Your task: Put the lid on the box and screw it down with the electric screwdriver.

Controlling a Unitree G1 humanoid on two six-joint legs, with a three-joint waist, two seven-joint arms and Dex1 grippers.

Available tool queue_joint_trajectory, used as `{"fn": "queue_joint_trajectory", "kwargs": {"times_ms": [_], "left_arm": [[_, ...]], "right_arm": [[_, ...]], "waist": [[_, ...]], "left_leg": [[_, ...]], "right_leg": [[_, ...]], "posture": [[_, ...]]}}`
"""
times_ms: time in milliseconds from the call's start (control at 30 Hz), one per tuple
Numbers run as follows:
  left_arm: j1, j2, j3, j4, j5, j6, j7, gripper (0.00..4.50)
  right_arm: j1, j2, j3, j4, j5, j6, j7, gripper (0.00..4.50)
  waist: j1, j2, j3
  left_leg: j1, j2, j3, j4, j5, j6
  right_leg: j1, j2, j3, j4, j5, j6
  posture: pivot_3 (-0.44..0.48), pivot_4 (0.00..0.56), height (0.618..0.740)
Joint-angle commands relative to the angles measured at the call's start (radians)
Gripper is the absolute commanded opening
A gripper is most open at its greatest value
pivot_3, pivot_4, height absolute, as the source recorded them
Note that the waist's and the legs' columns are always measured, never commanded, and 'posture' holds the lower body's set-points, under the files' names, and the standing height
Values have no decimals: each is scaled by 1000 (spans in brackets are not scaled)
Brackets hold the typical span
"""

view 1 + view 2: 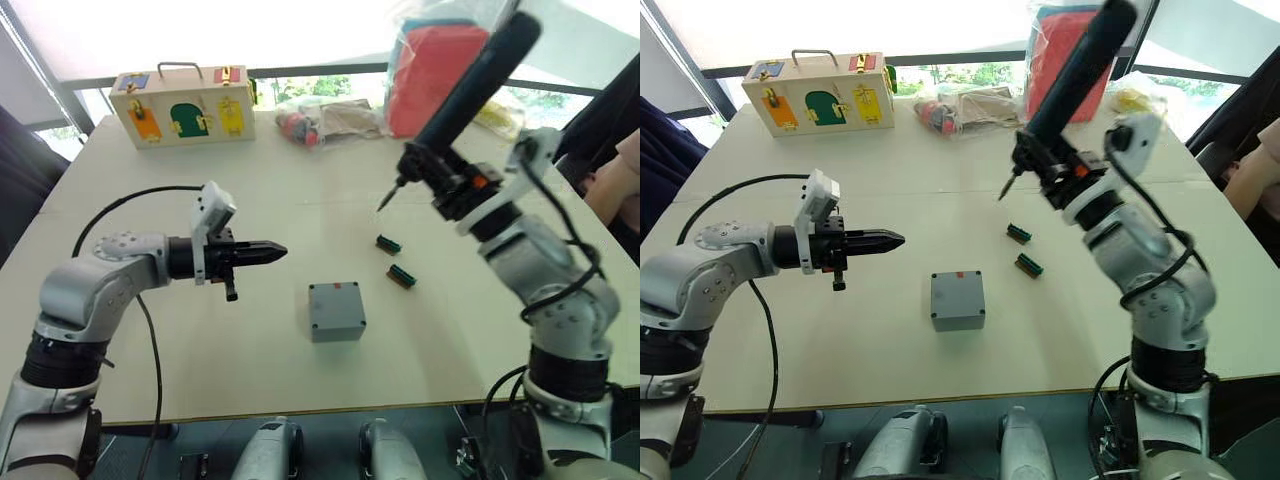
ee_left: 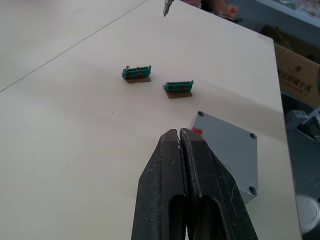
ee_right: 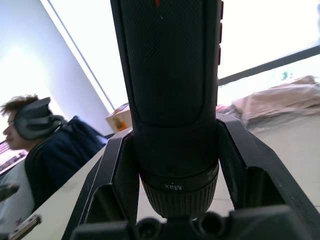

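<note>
Pale tabletop (image 1: 300, 190) carried the box (image 1: 336, 311), lid (image 2: 227, 145) seemingly seated, near its front edge. The electric screwdriver (image 1: 470, 90) was clamped in the right gripper (image 3: 172, 165); the left gripper (image 1: 262, 252) was closed, empty. The bit should be lowered squarely onto a corner screw.

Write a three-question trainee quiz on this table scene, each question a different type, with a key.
1. True or false: the right pincer grips the electric screwdriver with its bit aimed down toward the table.
2. Multiple choice: the left pincer is (A) open, (B) shut and empty, (C) shut on the lid.
3. Fill in: the lid lies on top of the ____.

Key
1. True: the tool is held tilted, its tip above the table, away from the box.
2. B: its two fingers meet, with nothing between them.
3. Box: the left wrist view shows the lid with corner screw holes already covering it, beside two small green parts.
</note>
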Motion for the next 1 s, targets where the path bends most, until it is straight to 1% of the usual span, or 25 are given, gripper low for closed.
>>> {"fn": "queue_joint_trajectory", "kwargs": {"times_ms": [33,300,500,667,1000], "left_arm": [[-2,9,45,-45,-31,15,11,0],[18,1,76,-107,-78,64,70,0],[26,4,61,-122,-77,64,86,0],[37,30,-32,-132,-10,26,45,0],[-10,-15,-170,-96,87,-62,-19,0]], "right_arm": [[-12,22,1,-51,-43,-76,43,1786],[-29,66,56,5,-114,-124,128,1786],[-33,72,86,39,-155,-137,199,1786],[-40,69,114,42,-191,-136,244,1786],[12,63,117,-20,-192,-96,239,1786]], "waist": [[2,0,0],[0,0,0],[1,0,0],[0,0,0],[1,0,0]], "left_leg": [[0,0,0,0,0,-1],[0,0,0,0,2,-4],[0,0,0,0,3,-5],[0,0,0,-1,3,-5],[0,-1,0,-1,3,-6]], "right_leg": [[0,0,0,0,0,0],[-1,0,1,0,-1,0],[-2,0,1,0,-1,-1],[-2,0,1,0,-1,-1],[-2,0,1,0,-1,-1]], "posture": [[0,150,740],[0,150,740],[0,150,740],[0,150,740],[0,150,740]]}}
